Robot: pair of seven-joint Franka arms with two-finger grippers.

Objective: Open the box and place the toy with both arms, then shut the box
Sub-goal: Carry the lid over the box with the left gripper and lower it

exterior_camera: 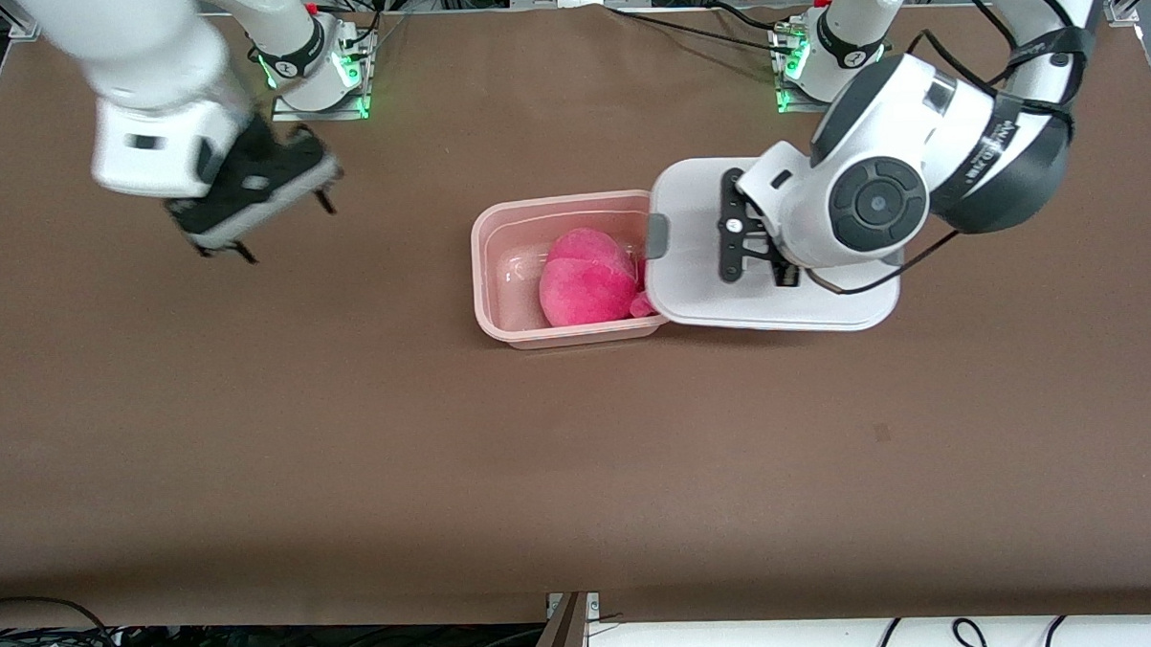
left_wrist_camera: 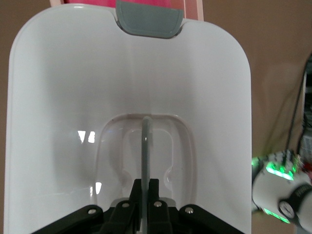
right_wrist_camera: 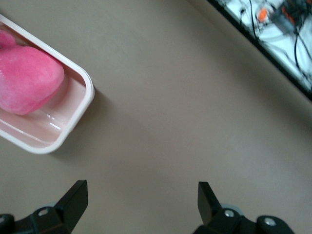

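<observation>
Mid-frame, toy [exterior_camera: 588, 282] sits in box [exterior_camera: 508, 268], left pincer [exterior_camera: 740, 241] clenched on lid [exterior_camera: 699, 290] handle, right pincer [exterior_camera: 280, 224] released upper left; closing remains.

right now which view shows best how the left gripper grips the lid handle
The left wrist view: the left gripper is shut on the upright handle in the white lid recess. In the front view the gripper's wrist hides the handle; only the lid beside the box shows. The right wrist view shows just the box and toy.
</observation>
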